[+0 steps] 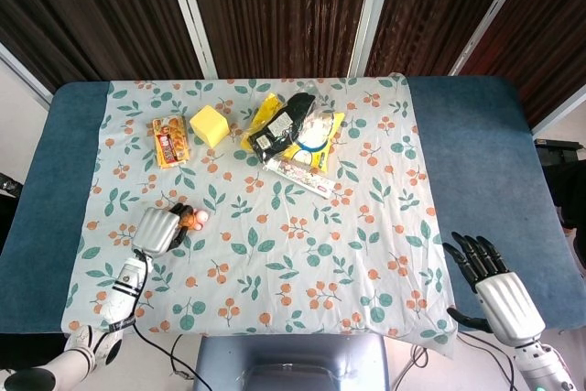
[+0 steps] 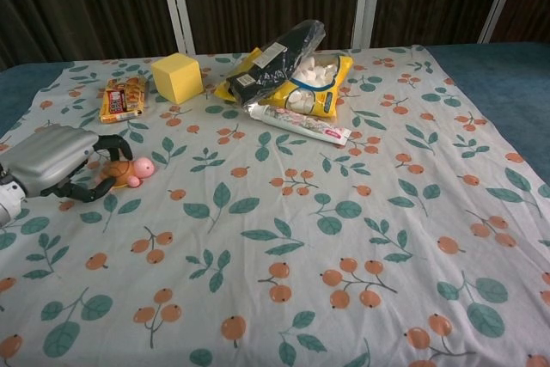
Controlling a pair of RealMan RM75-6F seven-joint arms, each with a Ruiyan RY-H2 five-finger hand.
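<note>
You have a floral cloth [image 1: 275,254] with orange berries and green leaves laid over a blue table [image 1: 476,162]. At the far left lies an orange snack packet [image 1: 169,141], with a yellow cube [image 1: 210,125] just beside it. Near the far middle, a clear bag of dark items [image 1: 282,124] rests on a yellow bag of white pieces [image 1: 320,139]. A toothpaste tube [image 1: 302,177] lies along that bag's near edge, touching it.
</note>
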